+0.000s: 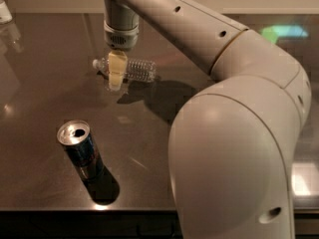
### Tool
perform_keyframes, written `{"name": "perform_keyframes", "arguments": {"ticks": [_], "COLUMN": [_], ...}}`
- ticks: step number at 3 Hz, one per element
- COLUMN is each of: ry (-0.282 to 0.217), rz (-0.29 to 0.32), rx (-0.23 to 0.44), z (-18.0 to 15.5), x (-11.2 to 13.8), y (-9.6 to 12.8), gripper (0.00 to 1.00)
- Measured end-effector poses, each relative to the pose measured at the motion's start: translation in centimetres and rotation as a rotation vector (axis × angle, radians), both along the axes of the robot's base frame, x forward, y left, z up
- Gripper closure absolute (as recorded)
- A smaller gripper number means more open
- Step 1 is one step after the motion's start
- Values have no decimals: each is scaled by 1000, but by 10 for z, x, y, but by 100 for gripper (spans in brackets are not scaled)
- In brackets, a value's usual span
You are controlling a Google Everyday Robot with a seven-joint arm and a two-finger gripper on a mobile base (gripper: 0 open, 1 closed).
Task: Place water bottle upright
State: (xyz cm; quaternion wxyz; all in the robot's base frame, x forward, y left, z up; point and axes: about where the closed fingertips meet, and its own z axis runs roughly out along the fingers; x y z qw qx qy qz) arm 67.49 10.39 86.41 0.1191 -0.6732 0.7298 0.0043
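The water bottle (139, 69) lies on its side on the dark table (40, 93), with its white cap pointing left and its ribbed clear body to the right. My gripper (117, 79) points straight down from the arm and sits over the bottle's neck end, near the label, a little above the tabletop. It covers part of the bottle there. It is open and not gripping the bottle.
A dark blue and silver drink can (82, 152) stands upright and opened near the table's front left. A white object (4, 10) stands at the far left corner. My arm's large elbow and forearm (234, 148) fill the right foreground.
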Motion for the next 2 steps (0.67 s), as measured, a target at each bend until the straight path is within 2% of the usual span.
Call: {"name": "perform_keyframes", "arguments": {"ticks": [2], "ry": [12], "rz": [-2], "rx": [-21], "z": [-9], "x": [19], "y": [11], "gripper": [0]}}
